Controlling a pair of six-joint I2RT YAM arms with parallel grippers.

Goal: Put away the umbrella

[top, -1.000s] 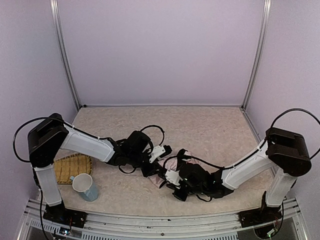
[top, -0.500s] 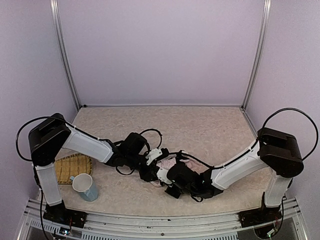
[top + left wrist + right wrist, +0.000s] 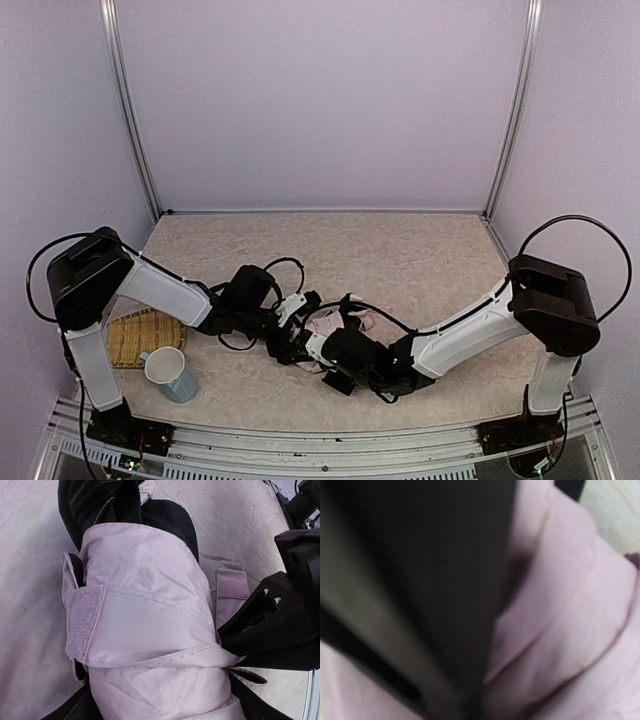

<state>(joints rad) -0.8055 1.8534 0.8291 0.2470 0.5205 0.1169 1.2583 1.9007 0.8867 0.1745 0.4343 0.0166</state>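
Pink umbrella (image 3: 145,630) in clenched right claw (image 3: 225,642); left claw (image 3: 290,340) unclear; mug (image 3: 170,372), woven tray (image 3: 140,335) aside.

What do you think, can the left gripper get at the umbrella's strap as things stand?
Probably yes: the strap lies bare atop the umbrella below the left gripper, though the right gripper pinches fabric nearby.
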